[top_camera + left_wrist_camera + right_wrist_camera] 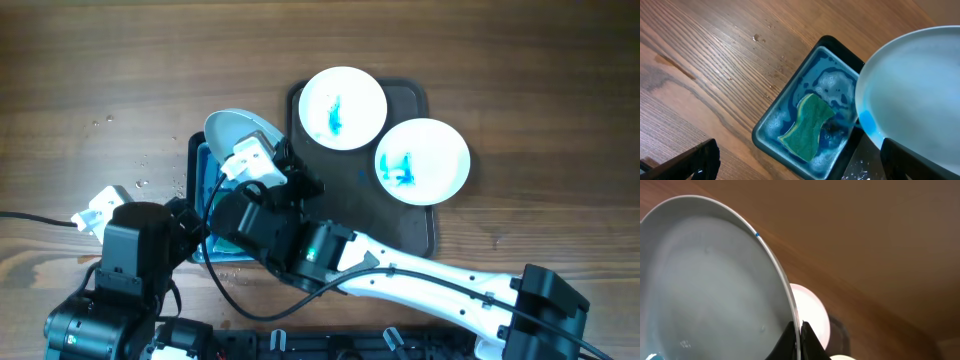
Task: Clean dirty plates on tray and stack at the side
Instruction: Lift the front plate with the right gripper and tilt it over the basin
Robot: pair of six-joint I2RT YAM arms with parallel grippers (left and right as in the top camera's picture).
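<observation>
Overhead view shows the right tool (800, 337) clamped on the rim of one round white plate (238, 130), holding it tilted over the small black-rimmed basin of blue water (785, 100) directly beneath that tool. The held plate's face looks largely clear. A blue patch shows at its lower edge in the left wrist view, so I judge its cleaning not finished. A green sponge (810, 125) lies in the basin below, gripped by nothing. The left tool (800, 160) stands fully open and empty above the basin, beside the held plate.

Beyond the right tool, two more white plates (343, 107) (422, 160) lie apart on the dark rectangular tray (415, 235), both streaked with bright blue. No stack is visible on the wooden counter (100, 80). Assessment: early stage, one plate in hand, two untouched, stacking not begun.
</observation>
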